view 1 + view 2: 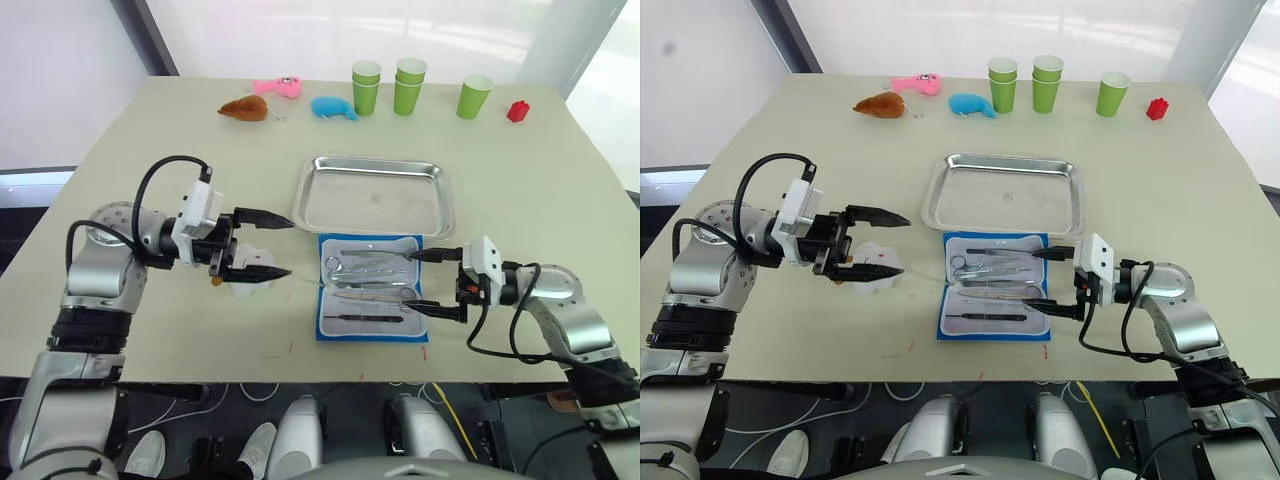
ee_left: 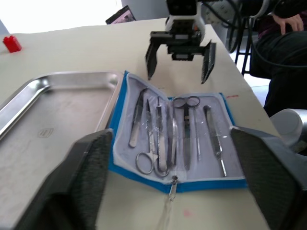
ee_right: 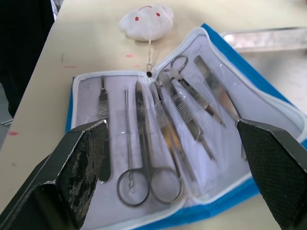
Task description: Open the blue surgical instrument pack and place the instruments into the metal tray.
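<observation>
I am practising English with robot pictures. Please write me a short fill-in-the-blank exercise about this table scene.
1. The blue surgical instrument pack lies ___, with the instruments in its pockets.
2. The metal tray holds ___ instruments.
3. Both the left gripper and the right gripper have their fingers ___.
4. The number of green cup stacks behind the tray is ___.

Missing words: open; no; open; two

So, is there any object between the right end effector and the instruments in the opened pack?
Nothing visible. The right end effector is open at the pack's right edge, and the instruments lie uncovered in the lining. The metal tray behind the pack is empty.
</observation>
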Motion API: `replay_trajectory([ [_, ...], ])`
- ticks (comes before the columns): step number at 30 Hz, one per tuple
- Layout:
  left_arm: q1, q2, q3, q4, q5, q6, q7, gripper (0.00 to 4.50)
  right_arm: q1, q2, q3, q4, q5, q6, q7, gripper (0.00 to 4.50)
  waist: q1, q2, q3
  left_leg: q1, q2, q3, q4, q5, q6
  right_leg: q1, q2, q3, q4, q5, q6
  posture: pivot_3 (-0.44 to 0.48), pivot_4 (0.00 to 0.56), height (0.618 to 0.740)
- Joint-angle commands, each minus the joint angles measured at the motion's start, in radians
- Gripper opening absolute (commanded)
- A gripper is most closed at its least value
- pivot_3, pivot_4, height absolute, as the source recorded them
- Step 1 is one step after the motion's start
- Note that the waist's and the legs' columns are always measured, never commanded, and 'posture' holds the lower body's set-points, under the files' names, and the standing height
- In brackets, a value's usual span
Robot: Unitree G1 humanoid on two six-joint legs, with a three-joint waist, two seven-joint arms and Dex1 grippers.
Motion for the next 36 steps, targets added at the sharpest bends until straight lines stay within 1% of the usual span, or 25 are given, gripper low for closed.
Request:
replay_trajectory([
  [1, 0.009, 0.018, -0.011, -0.033, -0.045, -0.033, -0.051, 4.35, -0.049, 0.026, 0.001, 0.072, -0.016, -0.085, 0.025, 4.50, -0.002, 0.002, 0.001, 0.000, 0.000, 0.000, 0.000, 0.000, 0.000, 0.000, 0.000, 0.000, 0.000, 0.000, 0.000, 0.000, 0.150, 0.740],
  [11, 0.020, 0.006, -0.028, -0.009, -0.067, -0.071, -0.051, 4.35, -0.092, 0.082, 0.021, 0.283, -0.079, -0.231, 0.059, 4.50, -0.002, 0.002, 0.002, 0.000, 0.000, 0.000, 0.000, 0.000, 0.000, -0.001, 0.001, 0.001, 0.000, 0.000, 0.000, 0.000, 0.150, 0.740],
  [18, 0.013, 0.008, -0.044, 0.019, -0.074, -0.087, -0.051, 4.35, -0.110, 0.105, 0.047, 0.397, -0.134, -0.273, 0.056, 4.50, -0.004, 0.002, 0.002, 0.001, 0.000, 0.000, 0.000, 0.000, 0.000, 0.000, 0.001, 0.001, 0.001, 0.000, 0.000, 0.000, 0.150, 0.740],
  [24, 0.012, 0.003, -0.060, 0.048, -0.069, -0.104, -0.051, 4.35, -0.098, 0.112, 0.081, 0.423, -0.156, -0.221, 0.061, 4.50, -0.004, 0.002, 0.001, 0.002, 0.000, 0.001, 0.000, 0.000, 0.000, 0.000, 0.001, 0.001, 0.001, 0.000, 0.000, 0.000, 0.150, 0.740],
  [30, -0.018, -0.047, -0.053, 0.133, -0.011, -0.147, -0.051, 4.35, -0.081, 0.083, 0.133, 0.424, -0.226, -0.073, 0.028, 4.50, -0.004, 0.001, 0.000, 0.003, 0.001, 0.001, 0.000, 0.000, 0.000, 0.001, 0.001, 0.001, 0.001, 0.000, 0.000, 0.000, 0.150, 0.740],
  [36, -0.040, -0.075, -0.060, 0.163, 0.012, -0.157, -0.051, 4.35, -0.076, 0.068, 0.169, 0.396, -0.241, 0.049, 0.020, 4.50, -0.005, -0.002, -0.005, 0.004, 0.001, 0.001, 0.000, 0.000, 0.000, 0.002, 0.002, 0.002, 0.001, 0.000, -0.001, 0.000, 0.150, 0.740],
])
